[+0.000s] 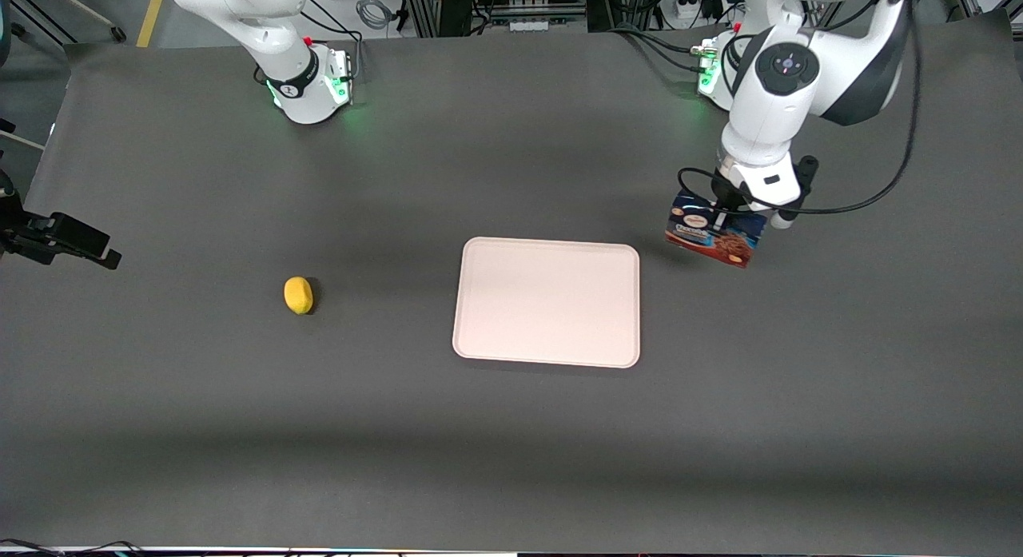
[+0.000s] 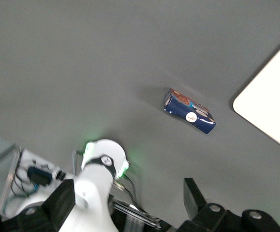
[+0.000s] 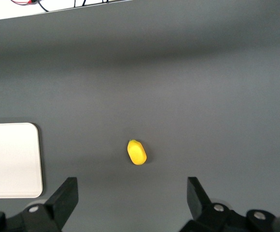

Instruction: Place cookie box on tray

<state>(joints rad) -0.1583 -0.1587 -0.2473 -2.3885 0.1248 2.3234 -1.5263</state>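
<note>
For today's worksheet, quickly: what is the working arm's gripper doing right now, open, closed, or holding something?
Gripper: open, holding nothing, hovering above the cookie box, which lies on the table beside the tray.

I cannot read any lettering. The cookie box (image 1: 714,232), which sits on the table below my gripper (image 1: 747,205), carries a round white-and-red logo (image 2: 191,116) and a band of light lettering, but the words do not resolve. Nothing else carries a legible label, number or sign.
</note>
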